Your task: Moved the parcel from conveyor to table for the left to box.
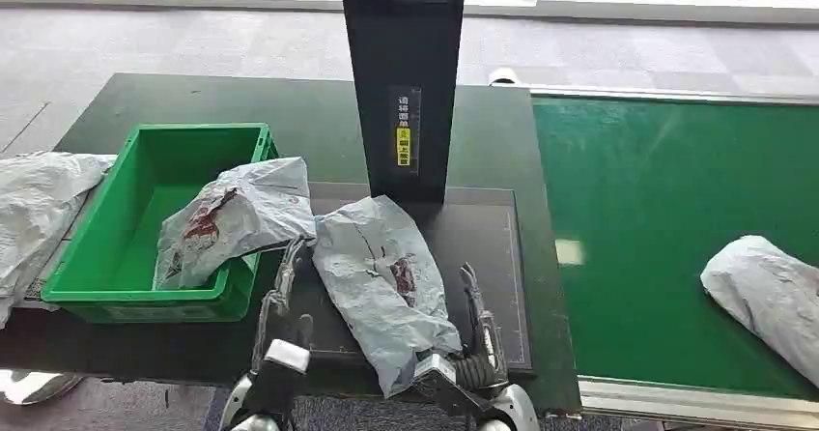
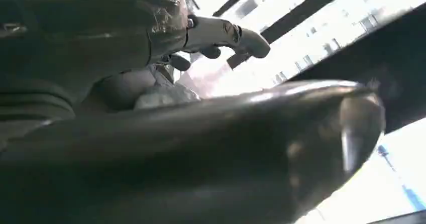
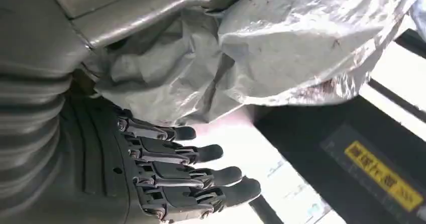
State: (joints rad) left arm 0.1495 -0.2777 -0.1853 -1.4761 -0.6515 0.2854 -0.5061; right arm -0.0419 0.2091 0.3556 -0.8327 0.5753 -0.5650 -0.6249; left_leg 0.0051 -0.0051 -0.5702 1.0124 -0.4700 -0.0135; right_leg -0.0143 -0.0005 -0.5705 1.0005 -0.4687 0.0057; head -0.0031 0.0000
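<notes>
A crumpled grey parcel [image 1: 384,278] with a dark red smear lies on the black pad [image 1: 488,247] in front of the black post. My left hand [image 1: 278,307] stands at its left edge with fingers stretched out; the left wrist view has a bit of the parcel [image 2: 162,94] between the thumb and the fingers [image 2: 221,35]. My right hand [image 1: 475,346] is at the parcel's near right end, fingers [image 3: 201,171] straight and apart. The parcel [image 3: 261,58] lies against its thumb side. Neither hand grips it.
A green bin [image 1: 116,257] stands to the left with a second grey parcel [image 1: 237,216] draped over its right rim. A third bag [image 1: 37,209] lies at far left. Another parcel [image 1: 768,291] rests on the green conveyor [image 1: 637,209]. The black post [image 1: 401,73] rises behind the pad.
</notes>
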